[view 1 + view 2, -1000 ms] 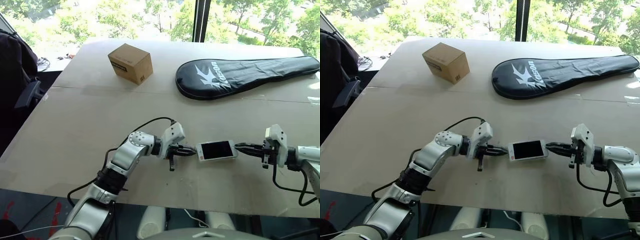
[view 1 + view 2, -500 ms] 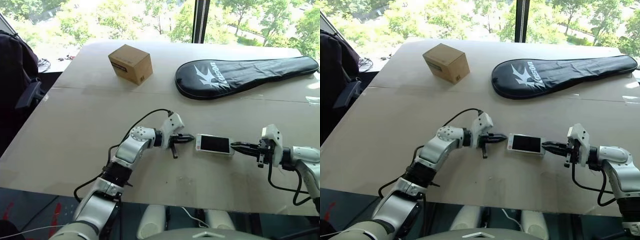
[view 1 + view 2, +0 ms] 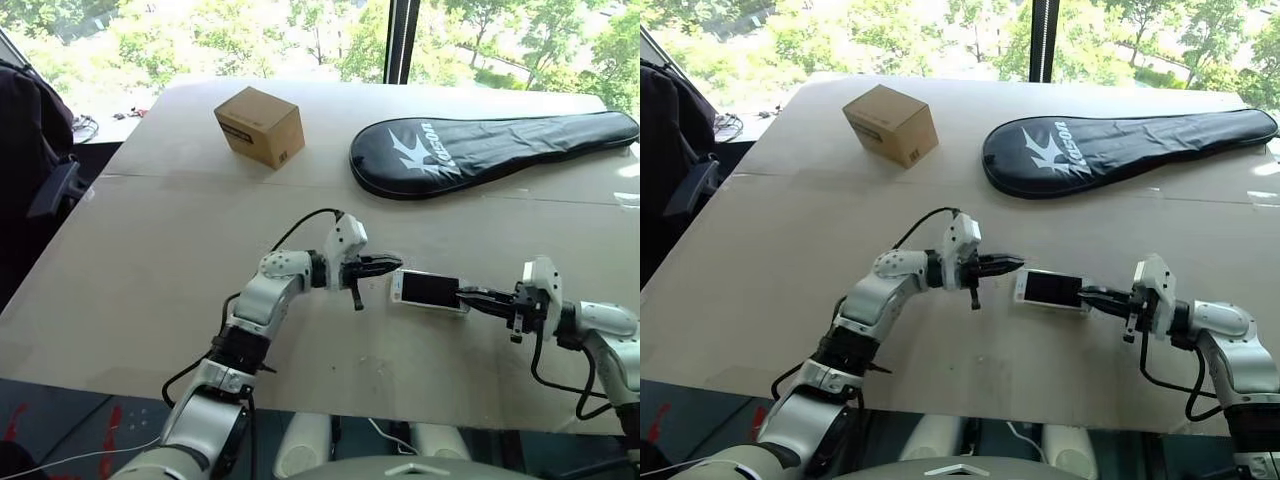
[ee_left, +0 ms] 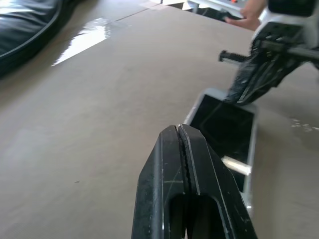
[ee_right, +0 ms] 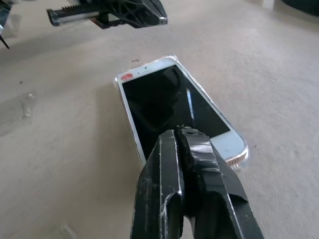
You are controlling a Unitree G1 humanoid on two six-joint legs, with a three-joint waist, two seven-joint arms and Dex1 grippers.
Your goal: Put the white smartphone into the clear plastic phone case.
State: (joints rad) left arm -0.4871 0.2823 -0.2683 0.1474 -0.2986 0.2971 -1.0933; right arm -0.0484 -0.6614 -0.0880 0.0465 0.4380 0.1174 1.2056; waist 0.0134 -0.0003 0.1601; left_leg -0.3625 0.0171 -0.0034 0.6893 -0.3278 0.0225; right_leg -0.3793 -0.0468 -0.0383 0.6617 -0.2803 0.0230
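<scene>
The white smartphone [image 3: 428, 290] lies screen up on the tan table [image 3: 180, 260], between my two grippers. A glinting transparent rim, the clear plastic phone case [image 5: 117, 81], runs around the phone's edge, and the phone appears to sit inside it. My left gripper [image 3: 398, 264] is shut and empty, hovering a little above the phone's left end. My right gripper [image 3: 462, 296] is shut too, its tips over the right end of the screen; touching or just above, I cannot tell. The right wrist view has the left gripper [image 5: 124, 12] beyond the phone [image 5: 169, 104].
A cardboard box [image 3: 260, 125] stands at the back left of the table. A long black racket cover [image 3: 490, 150] lies across the back right. A dark chair [image 3: 35, 150] stands off the table's left side. The table's front edge [image 3: 330, 405] is close below both arms.
My left gripper has lifted off the table and come in over the phone's left end. The phone has turned slightly and now lies flat. The right gripper has hardly moved.
</scene>
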